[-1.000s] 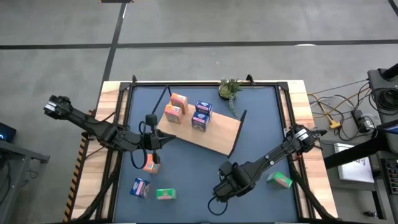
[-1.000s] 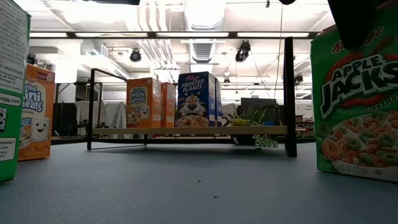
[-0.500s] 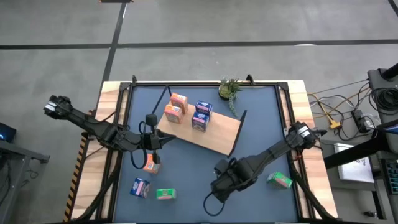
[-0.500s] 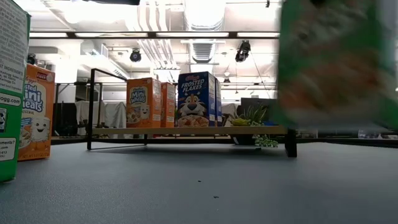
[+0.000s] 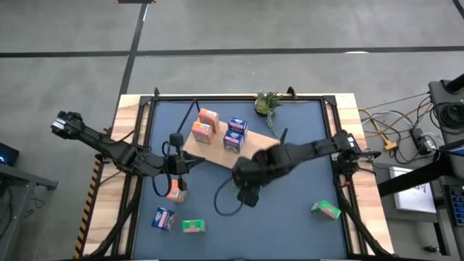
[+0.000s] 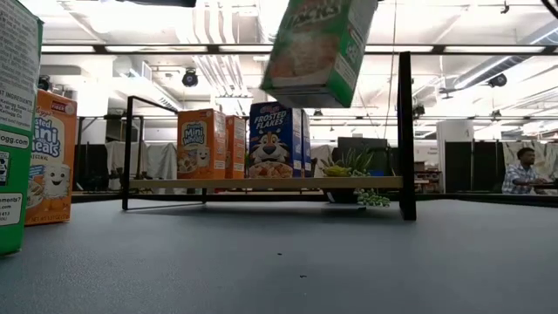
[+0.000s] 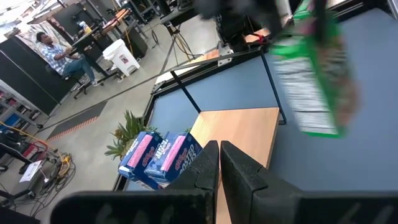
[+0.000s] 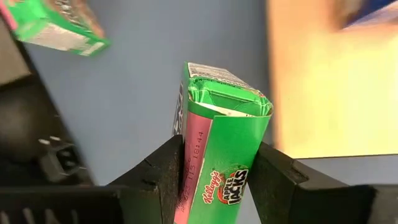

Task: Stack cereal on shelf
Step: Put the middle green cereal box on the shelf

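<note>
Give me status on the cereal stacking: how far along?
Four boxes stand on the shelf: two orange-red, two blue-purple. In hand: the right gripper is shut on a green Apple Jacks box, held in the air over the shelf's near edge. Left: an orange-red box by the waiting left gripper, plus a blue-purple one and two green boxes on the tabletop.

Overhead looks straight down at my whole surface (image 5: 217, 196); low camera peers level across it; both share the shelf (image 5: 254, 163).
</note>
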`<action>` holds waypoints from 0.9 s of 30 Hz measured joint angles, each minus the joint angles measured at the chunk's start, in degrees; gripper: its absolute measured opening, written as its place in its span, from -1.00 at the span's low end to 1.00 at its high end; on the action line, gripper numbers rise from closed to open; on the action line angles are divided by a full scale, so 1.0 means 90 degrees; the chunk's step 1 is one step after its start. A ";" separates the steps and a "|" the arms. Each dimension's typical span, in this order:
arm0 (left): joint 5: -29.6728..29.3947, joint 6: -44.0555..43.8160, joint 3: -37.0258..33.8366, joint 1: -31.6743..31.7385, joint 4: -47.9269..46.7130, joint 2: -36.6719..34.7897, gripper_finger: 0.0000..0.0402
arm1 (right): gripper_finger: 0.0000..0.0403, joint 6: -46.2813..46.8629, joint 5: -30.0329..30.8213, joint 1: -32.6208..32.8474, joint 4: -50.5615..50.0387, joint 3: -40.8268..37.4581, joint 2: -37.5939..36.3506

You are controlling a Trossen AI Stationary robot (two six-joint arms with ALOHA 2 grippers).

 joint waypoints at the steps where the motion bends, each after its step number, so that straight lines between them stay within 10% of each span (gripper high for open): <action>1: 0.0000 0.0000 0.0000 0.0002 0.0000 0.0000 -1.00 | -0.26 -0.0280 0.0009 -0.0133 -0.0230 0.0116 -0.0002; 13: 0.0000 -0.0031 0.0000 0.0001 -0.0049 0.0000 -1.00 | -0.26 -0.3577 0.0660 -0.1503 -0.1089 0.0311 0.0042; 27: 0.0000 -0.0188 -0.0005 0.0002 -0.0237 0.0000 -1.00 | -0.26 -0.4272 0.0484 -0.2425 -0.1084 -0.0082 0.0066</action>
